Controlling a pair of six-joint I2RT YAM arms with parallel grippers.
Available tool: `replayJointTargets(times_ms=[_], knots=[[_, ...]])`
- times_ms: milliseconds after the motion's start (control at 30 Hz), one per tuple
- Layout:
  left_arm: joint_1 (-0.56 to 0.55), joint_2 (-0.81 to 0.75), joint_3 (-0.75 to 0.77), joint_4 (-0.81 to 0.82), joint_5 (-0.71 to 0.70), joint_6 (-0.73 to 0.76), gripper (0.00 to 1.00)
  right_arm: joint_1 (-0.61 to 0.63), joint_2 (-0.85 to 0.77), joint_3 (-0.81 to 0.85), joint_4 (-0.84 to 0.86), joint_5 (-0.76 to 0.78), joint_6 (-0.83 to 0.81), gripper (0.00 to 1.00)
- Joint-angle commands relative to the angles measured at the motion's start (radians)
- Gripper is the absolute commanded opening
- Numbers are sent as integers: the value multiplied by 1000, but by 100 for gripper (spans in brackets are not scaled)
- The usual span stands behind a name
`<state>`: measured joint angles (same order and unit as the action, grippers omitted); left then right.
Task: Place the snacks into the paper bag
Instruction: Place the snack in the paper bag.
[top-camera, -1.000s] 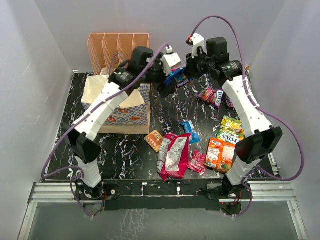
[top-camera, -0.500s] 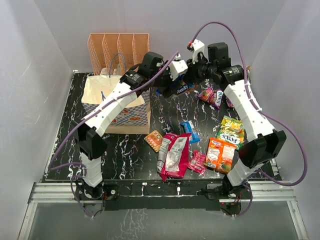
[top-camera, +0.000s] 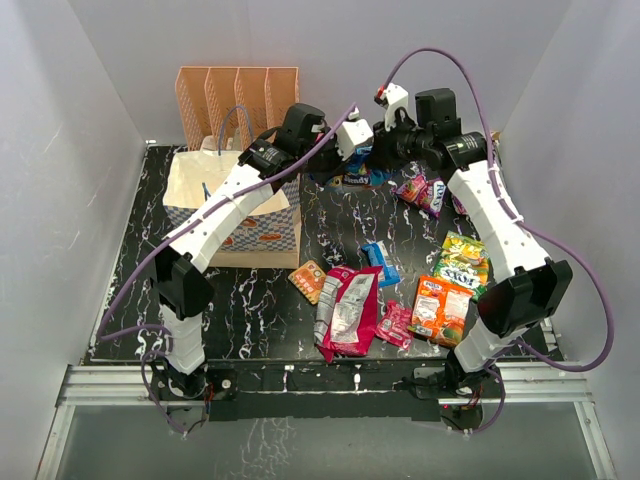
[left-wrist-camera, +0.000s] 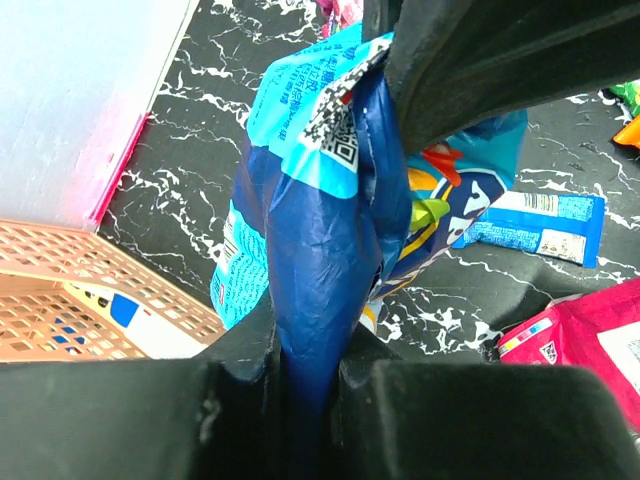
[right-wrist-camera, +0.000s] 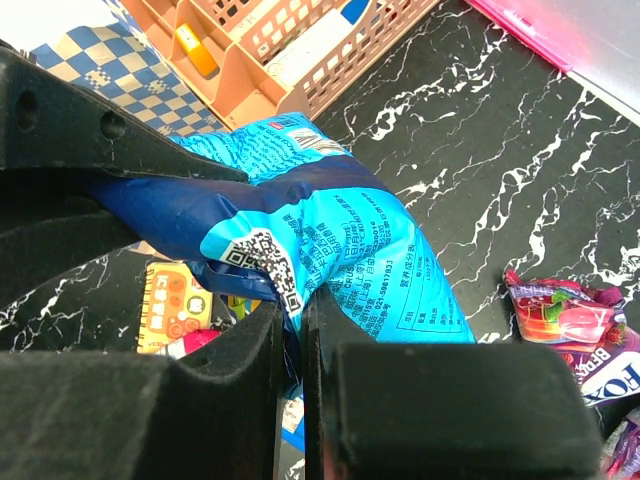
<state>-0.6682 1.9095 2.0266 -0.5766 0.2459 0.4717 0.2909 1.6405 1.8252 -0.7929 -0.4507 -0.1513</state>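
Left gripper (left-wrist-camera: 310, 352) closed onto blue packet (left-wrist-camera: 322, 225), right gripper (right-wrist-camera: 292, 312) seemingly pinching it

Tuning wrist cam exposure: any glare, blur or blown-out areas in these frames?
Top external: even light, soft shadows, sharp throughout. Left wrist: the wall at upper left is washed out with a pink fringe along its edge, the left fingers are near-black and soft, and the blue packet is crisp. Right wrist: the right fingers are equally dark, there is a pink fringe at upper right, and the packet print is legible.
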Motion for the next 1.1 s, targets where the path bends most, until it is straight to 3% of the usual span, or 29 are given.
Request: replayJointTargets(times_ms=[0,67,167,233,333,567,1067], knots=[[-10,-39,41,22,42,0,0,-15,-69,2,158,-53,19,15],[-10,-42,53,20,31,-2,0,-29,-78,-3,158,-55,23,28],[-10,-50,83,9,12,-7,0,-58,-98,-6,152,-80,23,61],[-9,-57,112,1,10,-18,0,-75,-111,6,137,-109,11,73],[-9,-64,171,-21,23,-30,0,-91,-130,39,91,-157,-34,83],[-10,-95,318,-90,-1,-4,0,-158,-191,74,27,-173,-92,91],[-8,-237,519,-389,-250,205,0,-249,-230,74,20,-197,-93,97]])
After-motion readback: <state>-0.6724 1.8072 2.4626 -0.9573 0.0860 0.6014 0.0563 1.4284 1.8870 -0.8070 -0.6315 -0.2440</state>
